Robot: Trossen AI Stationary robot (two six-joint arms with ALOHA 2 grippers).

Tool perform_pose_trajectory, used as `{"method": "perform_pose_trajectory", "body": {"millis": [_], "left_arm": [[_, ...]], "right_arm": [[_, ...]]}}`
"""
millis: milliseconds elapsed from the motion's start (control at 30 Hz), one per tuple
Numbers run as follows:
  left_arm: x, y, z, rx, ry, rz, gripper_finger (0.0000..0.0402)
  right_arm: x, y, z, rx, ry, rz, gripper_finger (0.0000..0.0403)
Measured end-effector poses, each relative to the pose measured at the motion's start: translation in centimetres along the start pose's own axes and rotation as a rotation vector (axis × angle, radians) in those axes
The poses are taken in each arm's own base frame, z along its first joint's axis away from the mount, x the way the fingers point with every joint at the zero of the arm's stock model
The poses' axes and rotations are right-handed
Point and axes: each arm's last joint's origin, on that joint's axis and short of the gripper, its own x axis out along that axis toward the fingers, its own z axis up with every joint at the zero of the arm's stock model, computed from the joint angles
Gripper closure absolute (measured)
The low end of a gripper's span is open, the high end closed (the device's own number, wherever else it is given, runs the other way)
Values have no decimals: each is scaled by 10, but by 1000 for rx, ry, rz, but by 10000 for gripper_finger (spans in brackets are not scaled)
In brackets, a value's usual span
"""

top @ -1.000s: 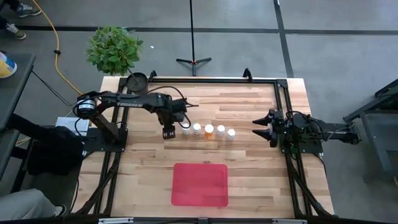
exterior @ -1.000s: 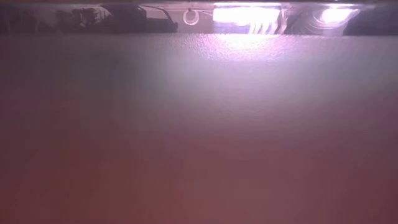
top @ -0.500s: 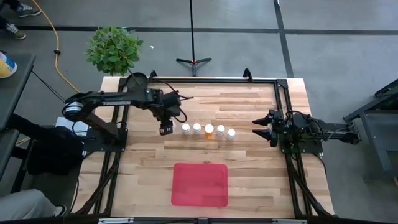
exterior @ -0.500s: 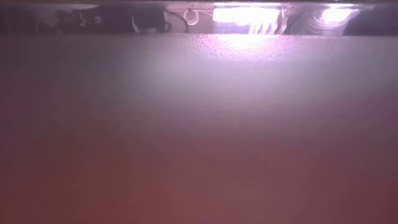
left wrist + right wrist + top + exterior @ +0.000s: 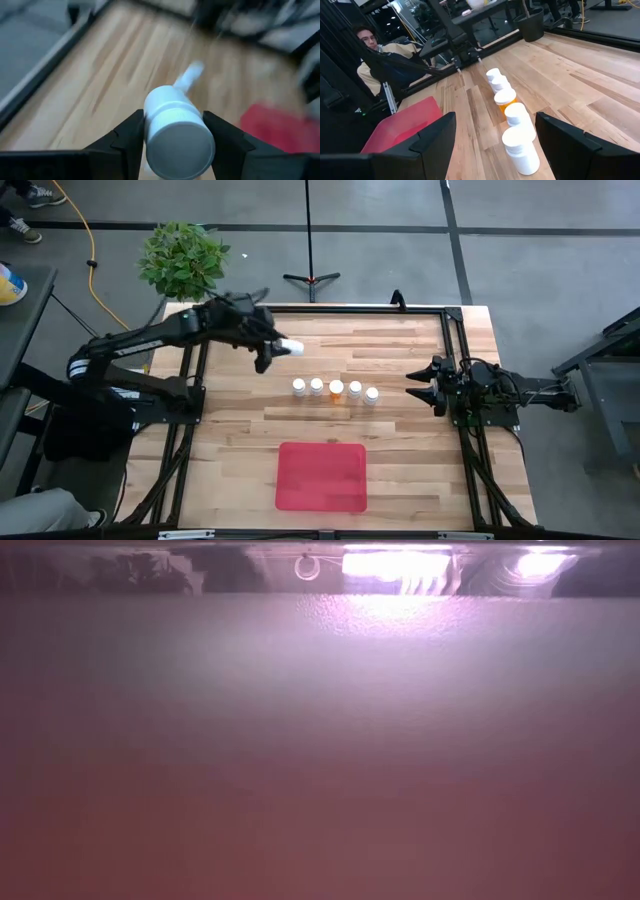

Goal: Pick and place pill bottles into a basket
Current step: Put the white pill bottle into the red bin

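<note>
Six pill bottles (image 5: 336, 389), seemingly one orange-bodied; one red basket (image 5: 321, 476); two arms; one potted plant (image 5: 183, 258)

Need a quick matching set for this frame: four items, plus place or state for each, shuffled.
Items:
1. left gripper
2. right gripper
3. red tray
4. row of five pill bottles

States:
A. empty, near table edge
B. standing mid-table
C. fingers clamped on a white pill bottle, raised
D. open, waiting at the right side

Pairs: 1-C, 2-D, 3-A, 4-B
</note>
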Motion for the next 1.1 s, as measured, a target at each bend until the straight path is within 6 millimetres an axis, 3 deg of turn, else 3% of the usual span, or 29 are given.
{"method": "perform_pose_trajectory", "body": {"millis": [233, 467, 867, 1100], "left_arm": [[-17, -15, 35, -26, -328, -321, 194], [-28, -30, 51, -43, -464, -555, 194], [-11, -93, 42, -69, -390, -804, 195], [15, -135, 24, -105, -301, -826, 195]], "right_arm": [[0, 0, 0, 0, -2, -4, 139], [0, 0, 0, 0, -2, -3, 139], [0, 0, 0, 0, 1, 5, 139], [0, 1, -1, 2, 21, 44, 139]]}}
